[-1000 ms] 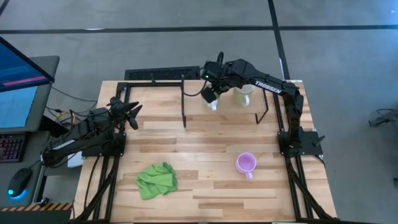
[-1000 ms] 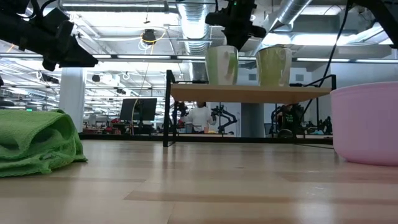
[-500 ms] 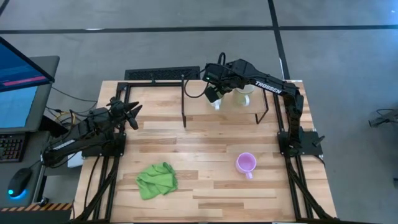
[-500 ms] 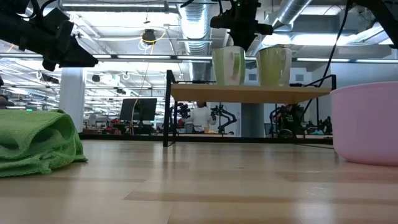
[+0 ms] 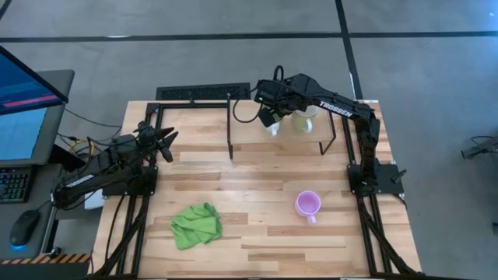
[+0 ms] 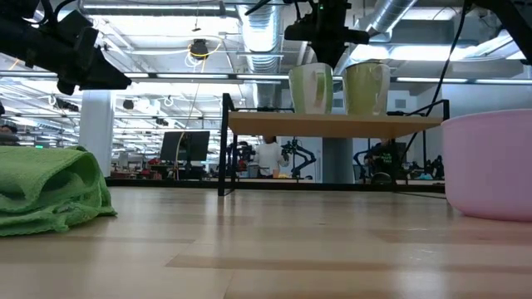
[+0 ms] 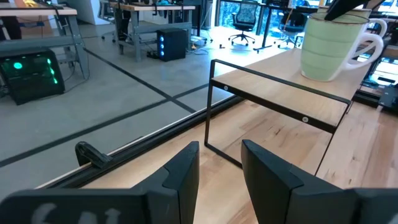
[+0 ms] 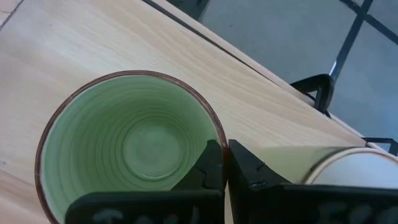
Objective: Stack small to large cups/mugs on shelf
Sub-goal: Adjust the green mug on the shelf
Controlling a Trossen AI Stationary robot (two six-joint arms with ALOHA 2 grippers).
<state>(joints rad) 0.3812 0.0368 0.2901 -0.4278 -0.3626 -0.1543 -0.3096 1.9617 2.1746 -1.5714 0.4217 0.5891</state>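
Observation:
The green mug [image 6: 312,87] stands upright on the light-wood shelf [image 6: 332,124], close beside the cream mug [image 6: 366,87]. My right gripper [image 8: 225,163] is above the shelf, shut on the green mug's rim. The lilac mug [image 5: 308,204] stands on its base on the table, right of centre toward the near edge. My left gripper [image 7: 219,168] is open and empty over the table's left side [image 5: 163,142]. Its wrist view shows the green mug [image 7: 326,50] with its white handle [image 7: 374,46]. My right gripper pinches the green mug's rim [image 8: 214,144] on the side facing the cream mug, with one finger inside the mug and one outside. The fingers come from above, pointing down. The mug is upright, with its base at the shelf's top.
A crumpled green cloth [image 5: 196,225] lies on the table near the front left. The shelf's thin black legs [image 5: 230,136] stand on the far half of the table. The cream mug [image 8: 354,171] is right beside my right gripper's outer finger.
My right gripper has moved the green mug along the shelf toward the table's right edge, closer to the cream mug. The mug has stayed upright.

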